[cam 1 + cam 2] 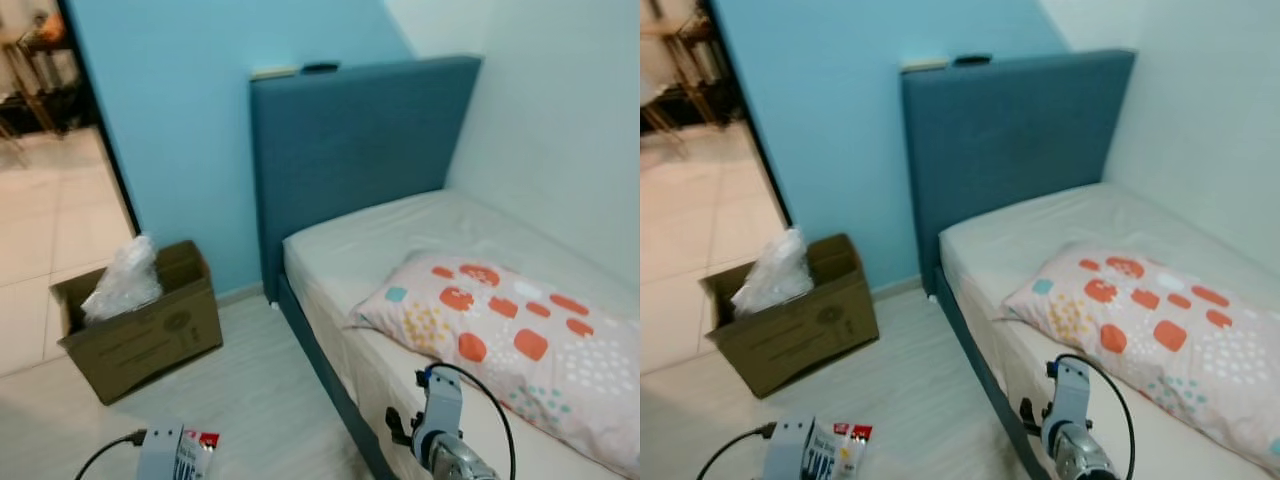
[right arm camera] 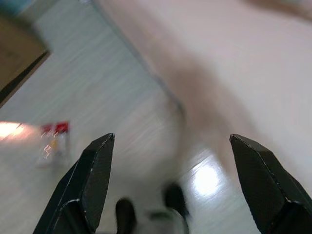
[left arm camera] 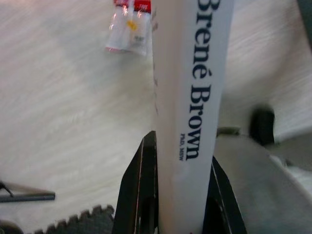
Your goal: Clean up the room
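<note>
One book (image 3: 187, 97), spine up, is clamped in the left tool (image 3: 180, 195) over the floor, w/ a small packet (image 3: 127, 27) lying below; right tool (image 2: 173, 180) spread, idle nr the bed (image 1: 400, 230). Risk: tall book could pivot & slip if swung toward the cardboard box (image 1: 150, 330).

Silver arms — looping black cables, long black tapered end effector fingers (image 2: 95, 180)

Blue wall (image 1: 190, 130), pale wood-look floor (image 1: 250, 390), bed (image 1: 400, 240) with blue headboard (image 1: 350, 140).
</note>
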### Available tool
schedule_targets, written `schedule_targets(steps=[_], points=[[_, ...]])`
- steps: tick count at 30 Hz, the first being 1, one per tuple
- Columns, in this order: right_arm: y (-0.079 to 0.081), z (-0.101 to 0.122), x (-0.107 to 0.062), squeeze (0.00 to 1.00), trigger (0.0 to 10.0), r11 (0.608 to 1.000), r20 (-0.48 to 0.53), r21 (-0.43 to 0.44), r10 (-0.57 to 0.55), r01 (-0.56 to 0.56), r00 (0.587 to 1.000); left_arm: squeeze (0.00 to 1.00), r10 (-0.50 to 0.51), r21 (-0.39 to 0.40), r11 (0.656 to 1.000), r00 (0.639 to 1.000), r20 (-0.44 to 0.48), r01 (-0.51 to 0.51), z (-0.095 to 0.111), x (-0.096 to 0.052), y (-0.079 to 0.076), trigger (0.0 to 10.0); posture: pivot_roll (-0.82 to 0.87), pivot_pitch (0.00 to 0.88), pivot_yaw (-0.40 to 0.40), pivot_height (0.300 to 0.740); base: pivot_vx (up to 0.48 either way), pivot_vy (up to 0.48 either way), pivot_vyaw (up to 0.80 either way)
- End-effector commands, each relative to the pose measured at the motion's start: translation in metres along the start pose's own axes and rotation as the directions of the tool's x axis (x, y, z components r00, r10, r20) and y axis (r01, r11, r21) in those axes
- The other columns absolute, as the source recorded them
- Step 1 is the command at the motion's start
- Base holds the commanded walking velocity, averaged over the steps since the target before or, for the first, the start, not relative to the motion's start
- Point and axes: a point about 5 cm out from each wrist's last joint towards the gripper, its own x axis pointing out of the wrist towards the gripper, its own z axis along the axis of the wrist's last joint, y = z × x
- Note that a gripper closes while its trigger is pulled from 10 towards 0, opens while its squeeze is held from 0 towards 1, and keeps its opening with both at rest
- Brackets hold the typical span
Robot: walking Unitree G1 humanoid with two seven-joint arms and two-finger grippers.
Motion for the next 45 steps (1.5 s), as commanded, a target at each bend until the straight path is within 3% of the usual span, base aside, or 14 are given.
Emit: schedule_targets(steps=[1,4,13,15,17,18,24,33,36,38,39,42,44,45], points=[[0.001,0.001,0.0,0.0,10.0,1.0,0.008,0.015,0.016,-0.016,1.0,0.0,-0.014,-0.008,1.0,0.999,0.036,0.014,0.01,0.001,-0.005,10.0,-0.01,0.0,-0.01,0.74,0.48,0.0,0.0],[0.009,0.011,0.002,0.0,10.0,0.992,0.033,-0.091,0.087,-0.083,0.996,0.0,-0.01,-0.063,0.998,0.995,0.103,0.017,0.029,0.001,-0.005,10.0,-0.01,0.0,-0.009,0.74,0.48,0.0,0.0],[0.028,0.034,0.004,0.0,10.0,0.966,0.101,-0.137,0.233,-0.218,0.967,0.0,-0.041,-0.122,0.989,0.936,0.35,0.089,0.108,-0.008,-0.006,10.0,0.0,0.0,-0.01,0.74,0.48,0.0,0.0],[0.035,0.037,0.004,0.0,10.0,0.932,0.078,-0.279,0.261,-0.23,0.962,0.0,-0.064,-0.105,0.988,0.909,0.412,0.117,0.131,-0.013,-0.007,10.0,0.0,0.0,-0.006,0.74,0.48,0.0,0.0],[0.036,0.037,0.004,0.0,10.0,0.922,0.071,-0.308,0.268,-0.235,0.961,0.0,-0.072,-0.105,0.986,0.902,0.426,0.129,0.136,-0.014,-0.008,10.0,0.0,0.0,-0.006,0.74,0.48,0.0,0.0],[0.04,0.038,0.004,0.0,10.0,0.919,0.069,-0.304,0.282,-0.249,0.957,0.0,-0.138,-0.135,0.963,0.854,0.502,0.234,0.153,-0.02,-0.016,10.0,0.0,0.0,0.0,0.74,0.394,0.0,-0.73],[0.041,0.04,0.004,0.0,10.0,0.918,0.076,-0.3,0.292,-0.257,0.953,0.0,-0.196,-0.14,0.936,0.809,0.554,0.323,0.166,-0.025,-0.023,10.0,0.0,0.0,0.001,0.74,0.197,0.0,-0.72],[0.056,0.048,0.002,0.0,10.0,0.864,0.085,-0.305,0.444,-0.401,0.892,0.0,-0.368,-0.032,0.868,0.684,0.629,0.496,0.189,-0.038,-0.038,10.0,-0.01,0.0,0.009,0.74,0.0,0.0,-0.72],[0.069,0.063,-0.002,0.0,10.0,0.819,0.173,-0.201,0.57,-0.537,0.804,0.0,-0.518,0.073,0.774,0.563,0.643,0.629,0.201,-0.048,-0.05,10.0,-0.01,0.0,0.008,0.74,0.0,0.0,-0.72],[0.078,0.072,-0.007,0.0,10.0,0.743,0.225,-0.131,0.667,-0.656,0.711,0.0,-0.641,0.176,0.67,0.442,0.627,0.722,0.209,-0.058,-0.06,10.0,0.0,0.0,0.007,0.74,0.0,0.0,-0.72],[0.078,0.072,-0.007,0.0,10.0,0.743,0.225,-0.131,0.667,-0.656,0.711,0.0,-0.641,0.176,0.67,0.442,0.627,0.722,0.209,-0.058,-0.06,10.0,0.0,0.0,0.007,0.74,0.0,0.0,-0.72],[0.091,0.074,-0.015,0.0,10.0,0.597,0.235,-0.121,0.793,-0.793,0.561,0.0,-0.792,0.332,0.49,0.253,0.556,0.806,0.216,-0.072,-0.07,10.0,0.0,0.0,0.006,0.74,0.0,0.0,-0.72],[0.095,0.075,-0.019,0.0,10.0,0.518,0.254,-0.099,0.839,-0.85,0.482,0.0,-0.844,0.399,0.406,0.17,0.509,0.822,0.217,-0.079,-0.072,10.0,0.0,0.0,0.006,0.74,0.0,0.0,-0.72],[0.096,0.076,-0.024,0.0,10.0,0.443,0.283,-0.082,0.869,-0.893,0.406,0.0,-0.872,0.445,0.359,0.124,0.474,0.82,0.219,-0.083,-0.072,10.0,0.0,0.0,0.009,0.74,0.0,0.0,-0.72]])
